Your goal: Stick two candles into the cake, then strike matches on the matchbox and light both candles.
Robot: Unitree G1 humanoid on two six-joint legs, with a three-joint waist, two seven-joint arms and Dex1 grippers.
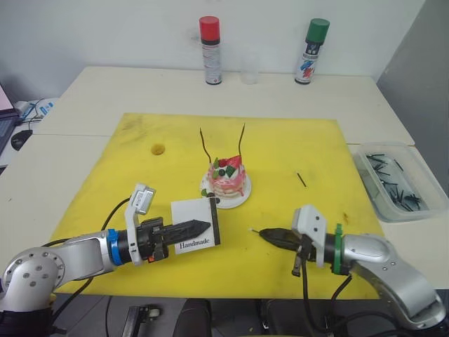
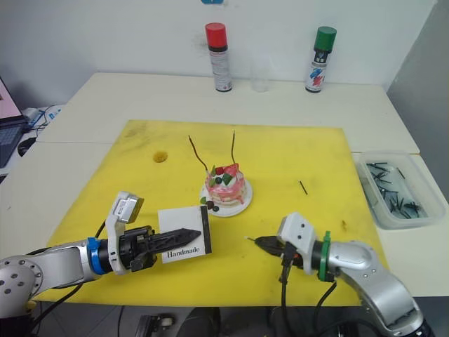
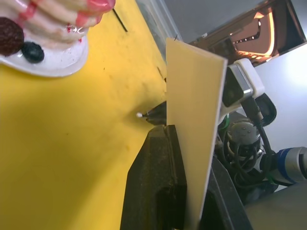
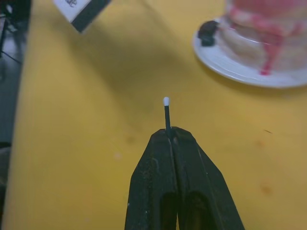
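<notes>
The pink cake point(image 1: 226, 180) sits on its white plate point(image 1: 237, 200) mid-mat, with two thin wavy candles point(image 1: 204, 148) point(image 1: 242, 140) standing in it. My left gripper point(image 1: 200, 227) is shut on the white "Handmade" matchbox point(image 1: 196, 224), held upright just left of the plate. My right gripper point(image 1: 268, 234) is shut on a dark match point(image 4: 167, 116) whose white tip points toward the matchbox, a short gap away. Another match point(image 1: 301, 179) lies on the mat right of the cake.
A yellow mat point(image 1: 140, 161) covers the table. A clear tray point(image 1: 366, 159) with several dark matches stands at the right edge. Two spray cans point(image 1: 210, 50) point(image 1: 312, 51) and a clear cup point(image 1: 250, 68) stand at the back.
</notes>
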